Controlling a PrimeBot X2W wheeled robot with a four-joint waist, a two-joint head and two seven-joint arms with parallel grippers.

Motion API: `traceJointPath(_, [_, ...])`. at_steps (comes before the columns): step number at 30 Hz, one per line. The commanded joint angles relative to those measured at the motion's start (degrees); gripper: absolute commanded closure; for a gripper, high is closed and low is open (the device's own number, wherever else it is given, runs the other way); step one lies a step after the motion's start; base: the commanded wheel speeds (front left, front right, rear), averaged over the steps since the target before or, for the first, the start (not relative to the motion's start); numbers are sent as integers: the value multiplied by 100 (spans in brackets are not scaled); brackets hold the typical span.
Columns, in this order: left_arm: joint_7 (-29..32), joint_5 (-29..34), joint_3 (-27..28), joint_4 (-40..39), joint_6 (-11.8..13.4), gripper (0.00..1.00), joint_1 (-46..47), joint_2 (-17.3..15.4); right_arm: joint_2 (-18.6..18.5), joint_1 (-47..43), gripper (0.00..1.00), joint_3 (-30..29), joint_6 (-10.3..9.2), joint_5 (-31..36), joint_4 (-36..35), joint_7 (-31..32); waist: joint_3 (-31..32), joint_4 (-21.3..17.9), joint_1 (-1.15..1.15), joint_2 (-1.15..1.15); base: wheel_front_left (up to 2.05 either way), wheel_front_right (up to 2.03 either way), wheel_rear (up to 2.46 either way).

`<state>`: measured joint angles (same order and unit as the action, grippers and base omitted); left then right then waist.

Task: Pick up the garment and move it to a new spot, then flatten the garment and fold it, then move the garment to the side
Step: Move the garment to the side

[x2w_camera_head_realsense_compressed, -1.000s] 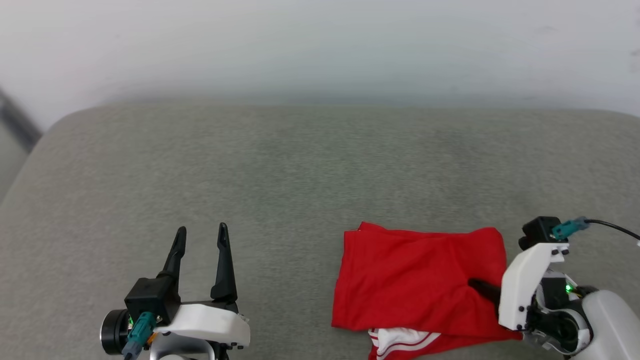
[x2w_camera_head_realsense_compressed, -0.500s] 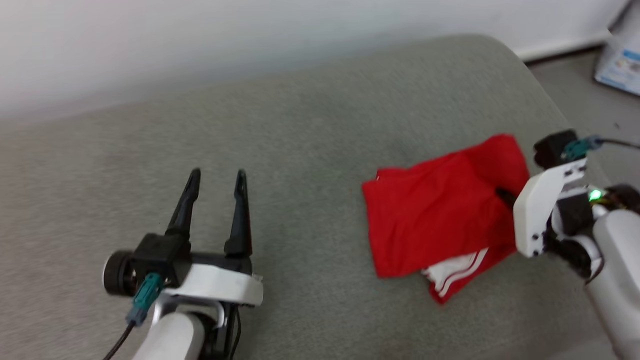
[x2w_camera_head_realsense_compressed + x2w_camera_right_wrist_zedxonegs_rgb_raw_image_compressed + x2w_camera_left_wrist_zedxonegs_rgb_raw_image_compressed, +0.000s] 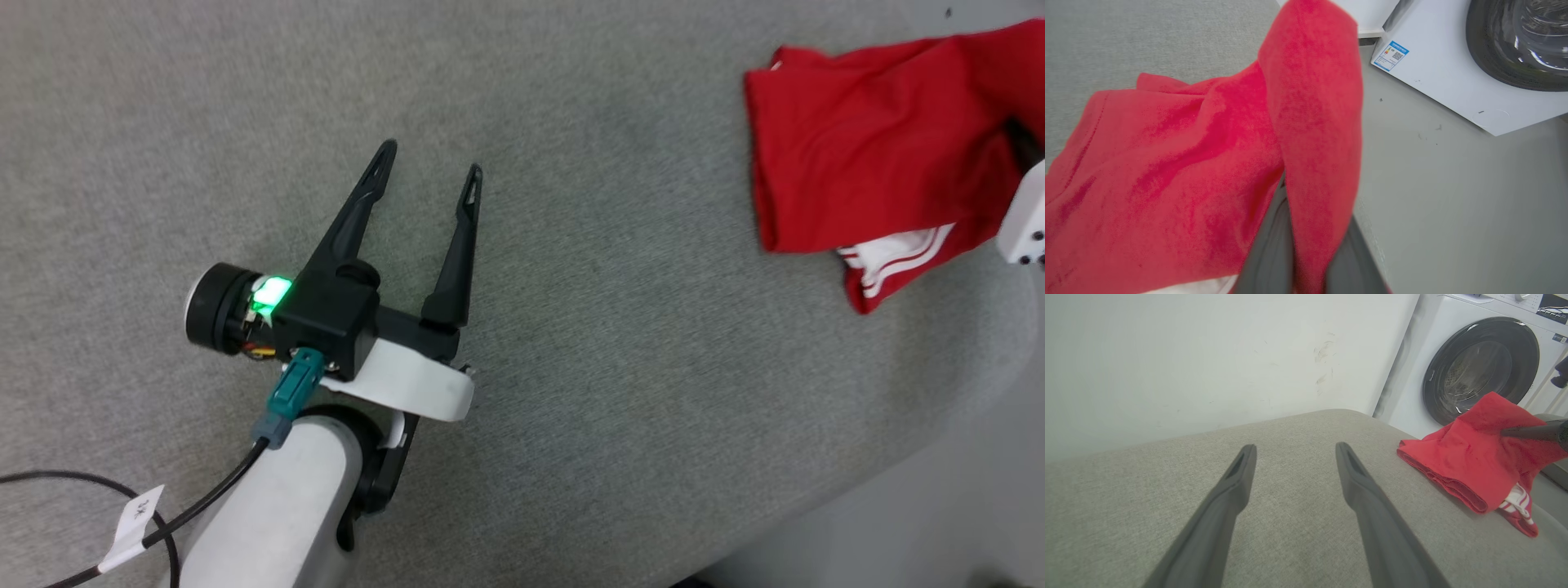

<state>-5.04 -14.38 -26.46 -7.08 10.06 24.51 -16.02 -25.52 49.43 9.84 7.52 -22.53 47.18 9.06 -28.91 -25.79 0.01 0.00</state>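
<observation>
Garment (image 3: 865,155) is lying folded on the grey cushion (image 3: 571,327), near the cushion's rounded edge, at about 2 o'clock from the left gripper (image 3: 431,159) in the head view. It is showing mostly plain red cloth, and a white sleeve piece with red stripes is peeking out at its 5 o'clock corner.

The right gripper (image 3: 1022,140) is reaching into the garment from its 3 o'clock side and is pinching a red fold. In the right wrist view that fold of the garment (image 3: 1167,163) is running up between the two dark fingers (image 3: 1267,253), which are pressing close together on it, while the remaining cloth is spreading toward 9 o'clock. In the left wrist view the garment (image 3: 1461,465) is sitting at 3 o'clock, its gripped part is standing higher than the layers lying on the cushion, and the right gripper (image 3: 1515,433) is coming in from the frame's 3 o'clock edge.

The left gripper is hovering well apart from the garment with its fingers spread wide and nothing between them; in its own view the left gripper (image 3: 1295,446) is pointing across bare cushion toward a pale wall (image 3: 1167,355). A green light (image 3: 273,290) is glowing on its wrist.

A washer (image 3: 1478,363) is standing beyond the garment, on the grey floor (image 3: 1453,204).
</observation>
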Motion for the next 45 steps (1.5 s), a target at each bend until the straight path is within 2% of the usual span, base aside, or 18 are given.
traceJointPath(1, [49, 57, -29, -56, -44, 0, 145, -46, -58, 190, 100, -68, -6, 78, 172, -138, -526, 56, -1, 0, 0, 0, 0])
traceJointPath(4, [131, 131, -97, -146, -82, 0, 338, -46, -173, 470, 100, -283, -7, 318, 629, -568, -745, 168, -1, 0, 0, 0, 0])
traceJointPath(7, [212, 197, -136, -237, -93, 0, 490, -58, -129, 669, 100, -535, -7, 491, 1040, -1056, -900, 227, -1, 0, 0, 0, 0])
traceJointPath(8, [228, 222, -156, -267, -87, 0, 521, -56, -116, 721, 54, -606, -7, 549, 1159, -1231, -932, 241, -1, 0, 0, 0, 0])
traceJointPath(9, [244, 229, -174, -296, -93, 0, 551, -50, -92, 768, 0, -690, -7, 590, 1277, -1396, -958, 255, -1, 0, 0, 0, 0])
traceJointPath(12, [269, 249, -186, -327, -109, 0, 626, -66, -38, 815, 0, -826, -7, 674, 1607, -1814, -987, 276, -1, 0, 0, 0, 0])
traceJointPath(13, [245, 241, -192, -317, -95, 0, 645, -54, -17, 890, 0, -922, -7, 858, 1863, -2122, -952, 285, -1, 0, 0, 0, 0])
traceJointPath(19, [23, 89, -180, -124, -43, 0, 446, 24, -180, 888, 0, -1363, -7, 1003, 2285, -2340, -560, 327, -1, 0, 0, 0, 0])
traceJointPath(25, [-376, -171, -112, 218, 24, 0, 26, 161, -154, 480, 0, -1421, -6, 1088, 2150, -2409, 199, 475, -1, 0, 0, 0, 0])
traceJointPath(29, [-583, -362, -14, 402, 154, 0, -390, 230, -57, -5, 0, -1307, -7, 1096, 1608, -2422, 762, 627, -1, 0, 0, 0, 0])
traceJointPath(38, [-885, -764, 411, 624, 493, 0, -1287, 320, 478, -1865, 0, -1248, -6, 899, -352, -2397, 1843, 1180, -1, 0, 0, 0, 0])
traceJointPath(45, [-973, -901, 687, 730, 583, 0, -1695, 271, 1010, -3291, 0, -1323, -6, 876, -2129, -1945, 2322, 1753, -1, 0, 0, 0, 0])
